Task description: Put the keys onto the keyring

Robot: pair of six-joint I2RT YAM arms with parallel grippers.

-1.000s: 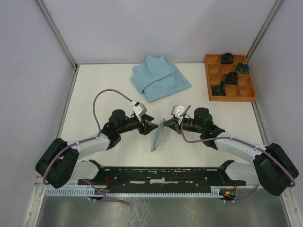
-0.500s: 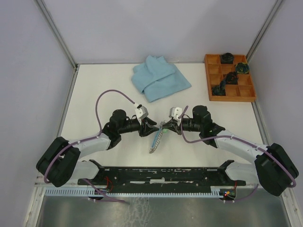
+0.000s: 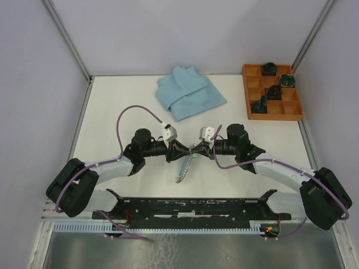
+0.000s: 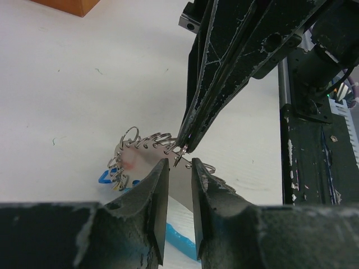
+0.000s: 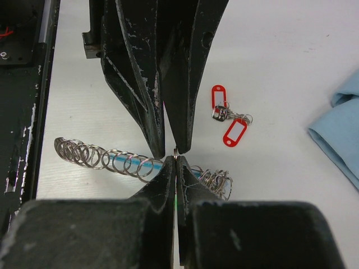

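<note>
My right claw is pressed together on an end loop of the keyring, whose coil slopes down from there toward the near rail. My left claw meets it tip to tip, jaws a narrow gap apart around that same loop. Red-tagged keys lie on the table just beside the coil. The blue cloth and the wooden tray sit well apart, with bare table to either side.

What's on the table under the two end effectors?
The keyring hangs above the table, a loop apparently pinched by the right end effector; two red-tagged keys lie beside it. The part below those fingertips is covered.
</note>
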